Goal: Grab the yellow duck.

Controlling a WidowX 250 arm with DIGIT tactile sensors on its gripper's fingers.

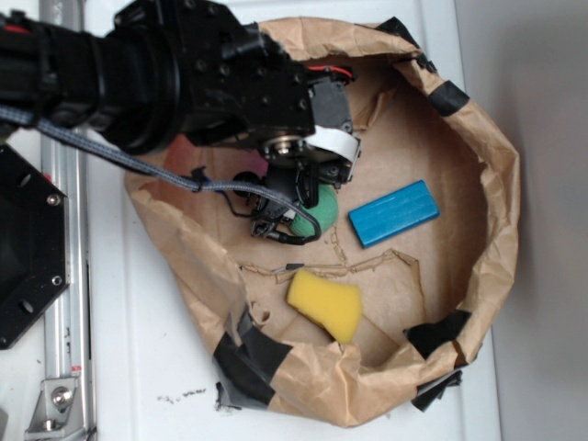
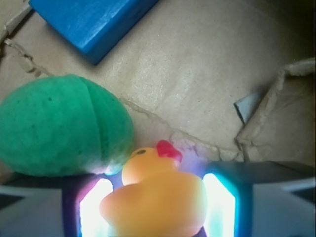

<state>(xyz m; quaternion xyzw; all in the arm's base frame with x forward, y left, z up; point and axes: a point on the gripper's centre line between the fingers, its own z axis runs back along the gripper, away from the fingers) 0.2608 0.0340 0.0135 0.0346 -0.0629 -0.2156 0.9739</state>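
Note:
The yellow duck (image 2: 158, 197), with its red beak pointing away, fills the gap between my gripper's (image 2: 157, 208) two glowing pads in the wrist view. Both pads press against its sides, so the gripper is shut on it. A green ball (image 2: 59, 126) sits just to the duck's left, touching the left finger. In the exterior view the gripper (image 1: 287, 220) is low over the brown paper floor beside the green ball (image 1: 323, 213), and the arm hides the duck.
A blue block (image 1: 393, 213) lies right of the ball. A yellow sponge (image 1: 326, 303) lies nearer the front. The crumpled brown paper wall (image 1: 501, 184), patched with black tape, rings everything. A black mount (image 1: 23, 248) stands at the left.

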